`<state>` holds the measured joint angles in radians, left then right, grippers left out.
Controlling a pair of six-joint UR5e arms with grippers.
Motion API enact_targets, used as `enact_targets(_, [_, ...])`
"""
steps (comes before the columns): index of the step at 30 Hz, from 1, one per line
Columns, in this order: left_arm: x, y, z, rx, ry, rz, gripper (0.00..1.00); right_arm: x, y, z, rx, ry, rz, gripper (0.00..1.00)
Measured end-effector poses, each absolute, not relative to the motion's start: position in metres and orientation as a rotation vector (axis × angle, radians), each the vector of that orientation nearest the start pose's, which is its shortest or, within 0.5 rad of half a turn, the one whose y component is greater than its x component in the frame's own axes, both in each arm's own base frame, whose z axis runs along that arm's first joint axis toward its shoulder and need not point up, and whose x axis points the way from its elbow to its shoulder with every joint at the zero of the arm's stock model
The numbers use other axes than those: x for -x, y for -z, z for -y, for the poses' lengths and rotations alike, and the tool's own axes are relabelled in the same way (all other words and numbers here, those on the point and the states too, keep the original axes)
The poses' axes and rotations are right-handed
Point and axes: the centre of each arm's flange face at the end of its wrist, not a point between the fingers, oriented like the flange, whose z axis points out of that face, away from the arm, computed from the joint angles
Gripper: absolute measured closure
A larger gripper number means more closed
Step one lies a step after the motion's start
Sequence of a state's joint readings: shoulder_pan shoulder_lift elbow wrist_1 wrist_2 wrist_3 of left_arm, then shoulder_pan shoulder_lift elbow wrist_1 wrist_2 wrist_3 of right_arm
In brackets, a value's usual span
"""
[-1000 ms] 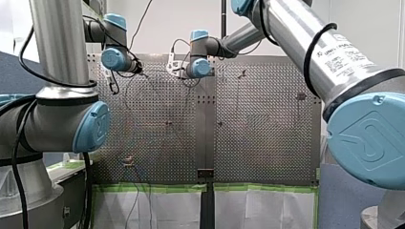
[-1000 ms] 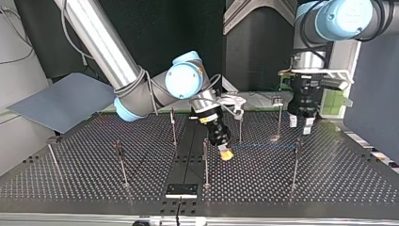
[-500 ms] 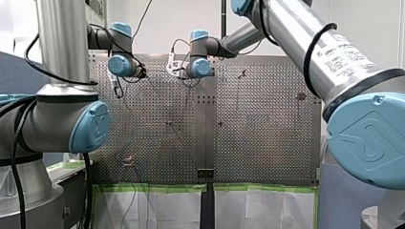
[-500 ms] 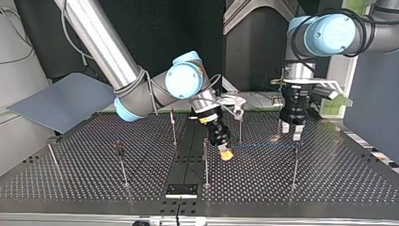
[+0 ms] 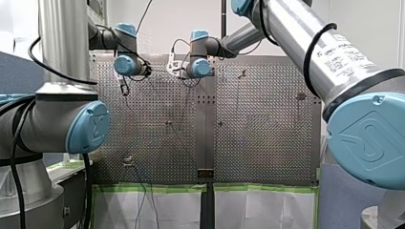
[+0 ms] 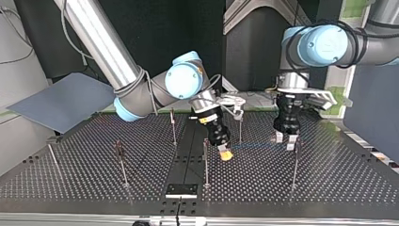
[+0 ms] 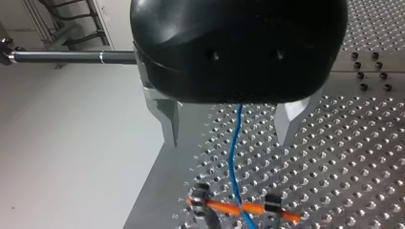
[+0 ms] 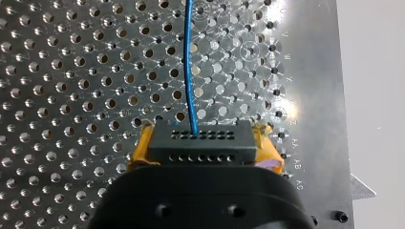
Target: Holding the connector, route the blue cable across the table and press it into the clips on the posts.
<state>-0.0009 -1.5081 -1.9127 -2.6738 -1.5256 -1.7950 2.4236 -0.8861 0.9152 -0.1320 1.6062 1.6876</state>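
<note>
our right fingers (image 8: 140, 149) clamp the connector (image 8: 200, 145) near the worktop (image 8: 71, 71) edge | blue cable (image 8: 190, 71) runs between our left fingers (image 7: 289, 119), spread, touching neither | top view: we count six posts (image 6: 205, 160), two arms

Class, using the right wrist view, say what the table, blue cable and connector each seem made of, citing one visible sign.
The table looks like metal: shiny silver, drilled holes. The blue cable seems plastic-sheathed: smooth, gently curved. The connector is probably moulded plastic: matt black, rows of small holes.
</note>
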Motion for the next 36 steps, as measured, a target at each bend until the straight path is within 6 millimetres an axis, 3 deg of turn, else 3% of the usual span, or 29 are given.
enact_targets(17, [-0.525, -0.397, 0.153, 0.137, 0.180, -1.393, 0.02, -0.666, -0.391, 0.409, 2.250, 2.617, -1.051, 1.00])
enact_targets(23, [-0.533, -0.399, 0.153, 0.147, 0.170, -1.384, 0.02, -0.666, -0.391, 0.409, 2.250, 2.617, -1.051, 1.00])
enact_targets(25, [-0.534, -0.398, 0.152, 0.151, 0.167, -1.385, 0.07, -0.666, -0.391, 0.408, 2.250, 2.616, -1.049, 1.00])
enact_targets(26, [-0.534, -0.398, 0.152, 0.152, 0.166, -1.387, 0.18, -0.666, -0.391, 0.408, 2.251, 2.616, -1.049, 1.00])
enact_targets(27, [-0.533, -0.398, 0.152, 0.154, 0.164, -1.390, 0.18, -0.666, -0.391, 0.408, 2.251, 2.615, -1.049, 1.00])
enact_targets(28, [-0.533, -0.397, 0.152, 0.156, 0.161, -1.395, 0.28, -0.666, -0.391, 0.408, 2.251, 2.615, -1.048, 1.00])
enact_targets(30, [-0.532, -0.396, 0.152, 0.157, 0.153, -1.403, 0.62, -0.666, -0.391, 0.408, 2.252, 2.614, -1.048, 1.00])
enact_targets(31, [-0.531, -0.396, 0.153, 0.156, 0.146, -1.407, 0.62, -0.666, -0.391, 0.408, 2.252, 2.614, -1.048, 1.00])
enact_targets(32, [-0.531, -0.395, 0.153, 0.157, 0.141, -1.410, 0.79, -0.666, -0.391, 0.408, 2.252, 2.613, -1.048, 1.00])
enact_targets(33, [-0.530, -0.395, 0.153, 0.159, 0.136, -1.413, 0.79, -0.666, -0.391, 0.408, 2.252, 2.614, -1.048, 1.00])
enact_targets(34, [-0.530, -0.394, 0.153, 0.163, 0.128, -1.417, 0.96, -0.666, -0.391, 0.408, 2.253, 2.613, -1.048, 1.00])
enact_targets(36, [-0.529, -0.394, 0.153, 0.170, 0.116, -1.423, 1.00, -0.666, -0.391, 0.408, 2.253, 2.613, -1.049, 1.00])
